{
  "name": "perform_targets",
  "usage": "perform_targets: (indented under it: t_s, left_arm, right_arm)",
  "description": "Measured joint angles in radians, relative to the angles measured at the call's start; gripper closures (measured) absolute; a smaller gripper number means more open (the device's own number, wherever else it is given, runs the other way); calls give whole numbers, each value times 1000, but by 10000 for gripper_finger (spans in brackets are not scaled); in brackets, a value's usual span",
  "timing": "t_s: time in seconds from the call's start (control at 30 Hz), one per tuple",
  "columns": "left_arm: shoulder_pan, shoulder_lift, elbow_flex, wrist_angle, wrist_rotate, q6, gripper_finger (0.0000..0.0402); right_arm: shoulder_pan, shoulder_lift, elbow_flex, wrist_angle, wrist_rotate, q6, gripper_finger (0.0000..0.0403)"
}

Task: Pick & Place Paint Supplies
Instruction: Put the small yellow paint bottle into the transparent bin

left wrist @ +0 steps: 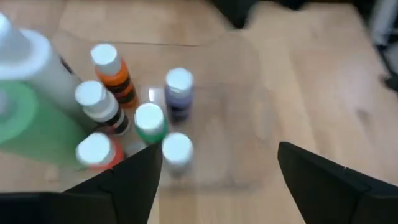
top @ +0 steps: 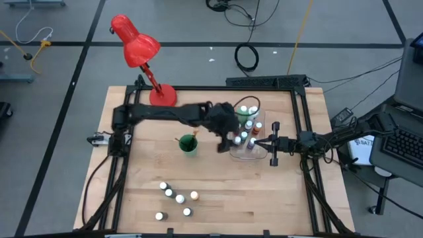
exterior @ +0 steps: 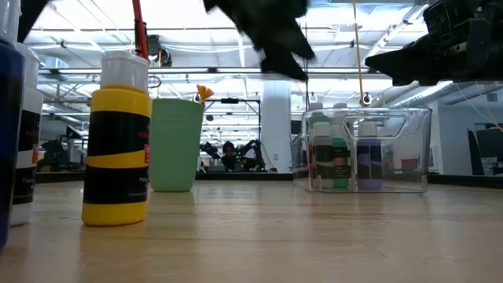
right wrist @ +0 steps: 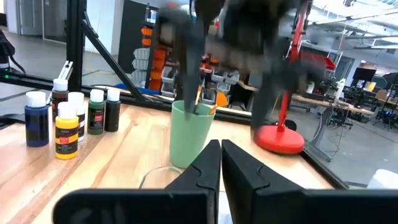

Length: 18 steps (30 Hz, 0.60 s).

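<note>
High view: your left pincer (top: 236,137) hangs over the clear tray (top: 259,153); the loose paint bottles (top: 175,200) stand well in front of it, nearer this arm than the right.

Left wrist view: fingers (left wrist: 134,177) spread wide, empty; upright bottles (left wrist: 149,120) sit directly below.

Right wrist view: right pincer (right wrist: 221,163) closed, empty.

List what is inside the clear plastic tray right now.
The clear tray holds several small white-capped paint bottles, including orange, green and purple ones, plus a taller green and white bottle. The open left gripper hangs over it, hiding part of its contents from above.
</note>
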Motion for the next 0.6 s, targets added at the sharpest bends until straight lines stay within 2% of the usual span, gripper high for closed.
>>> perform_targets:
  t_s: [0.1, 0.17, 0.3, 0.4, 0.5, 0.6]
  left_arm:
    - [-32, -124, 6, -137, 28, 53, 105]
    - [-80, -235, -27, -172, -17, 45, 135]
    - [-202, -501, -135, -242, -271, 17, 214]
    - [-320, -736, -258, -221, -437, -26, 275]
    - [-443, -964, -443, -130, -579, -80, 331]
    - [-513, -1148, -649, -45, -707, -143, 383]
  right_arm:
    - [0, 3, 0, -8, -2, 6, 393]
    - [0, 5, 0, -21, -2, 19, 393]
    - [0, 8, 0, -22, -2, 25, 393]
    - [0, 10, 0, -30, -2, 43, 393]
    - [0, 10, 0, -31, -2, 58, 393]
    - [0, 10, 0, -30, -1, 62, 393]
